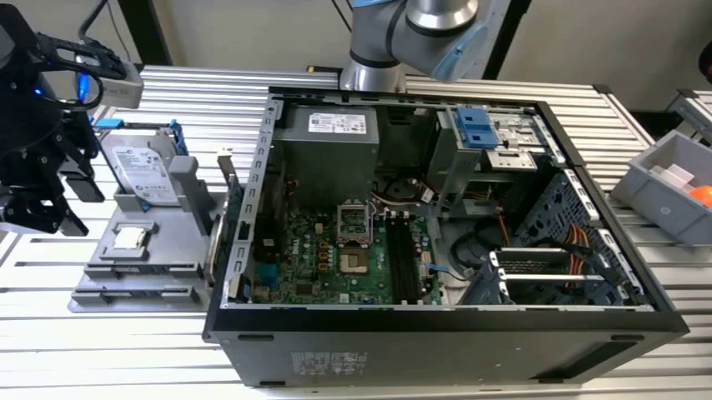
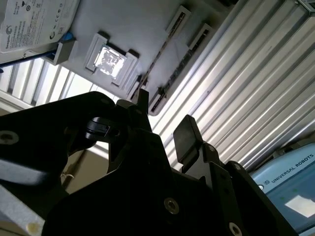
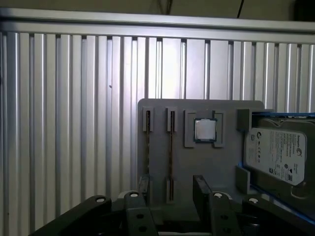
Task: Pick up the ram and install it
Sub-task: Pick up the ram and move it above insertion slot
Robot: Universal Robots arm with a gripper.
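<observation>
Two ram sticks stand on edge in the slots of a grey fixture plate [image 3: 216,167]. One ram stick [image 3: 171,147] lies in line with the gap between my open fingers, and the other ram stick [image 3: 147,147] sits one slot over. Both appear as thin dark strips [image 2: 162,49] in the second wrist view. My gripper [image 3: 172,189] hovers above the plate with nothing between its fingers. In the exterior view the gripper [image 1: 45,218] hangs at the far left beside the fixture plate [image 1: 133,279]. The long black motherboard slots [image 1: 401,262] lie inside the open computer case [image 1: 445,321].
On the fixture plate sit a processor chip [image 3: 205,130] and a silver white-labelled hard drive [image 3: 278,155]. The computer case stands to the exterior view's right of the plate on a ribbed aluminium table [image 1: 112,350]. A grey bin [image 1: 673,187] is at the far right.
</observation>
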